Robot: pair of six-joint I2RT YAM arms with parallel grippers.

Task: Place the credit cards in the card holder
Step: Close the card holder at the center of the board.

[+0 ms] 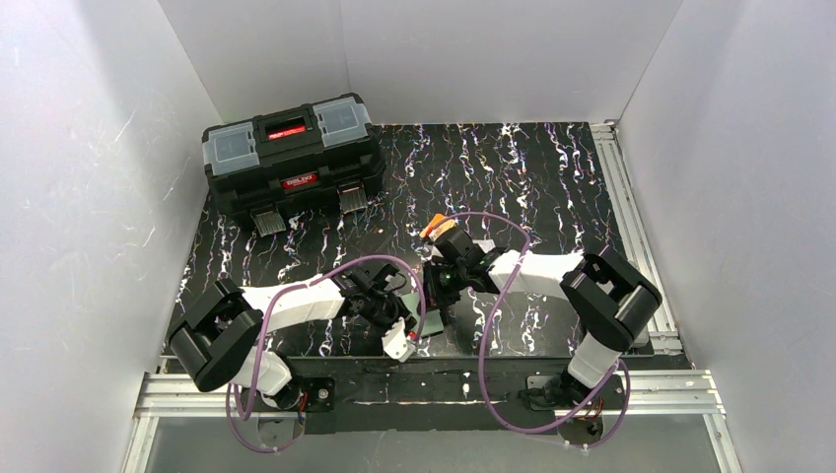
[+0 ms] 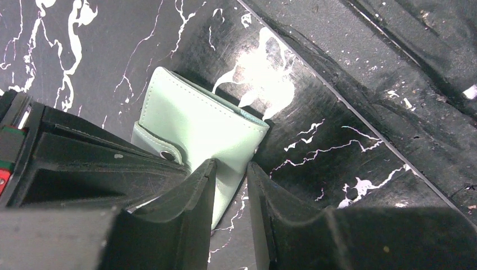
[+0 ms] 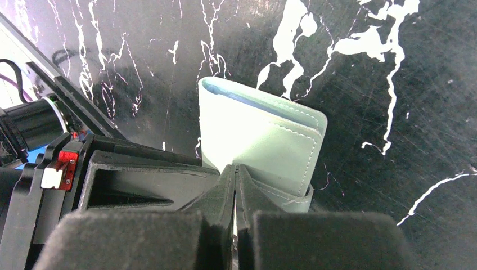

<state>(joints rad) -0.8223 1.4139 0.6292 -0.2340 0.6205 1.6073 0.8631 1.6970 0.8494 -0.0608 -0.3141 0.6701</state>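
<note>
While the left end effector (image 2: 230, 167) pinches the folded mint-green card holder (image 2: 191, 121), the right end effector (image 3: 234, 169) is pressed together

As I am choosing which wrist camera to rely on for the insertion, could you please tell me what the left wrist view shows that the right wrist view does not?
Only the left wrist view: the snap stud on the tab of the card holder, the left pincer clamped on its corner, and the table edge. Only the right wrist view: the bluish lining along the holder's top edge, the right pincer shut at its near edge, a black motor at left. Both: the mint-green holder with the marbled table behind it; no credit card.
</note>
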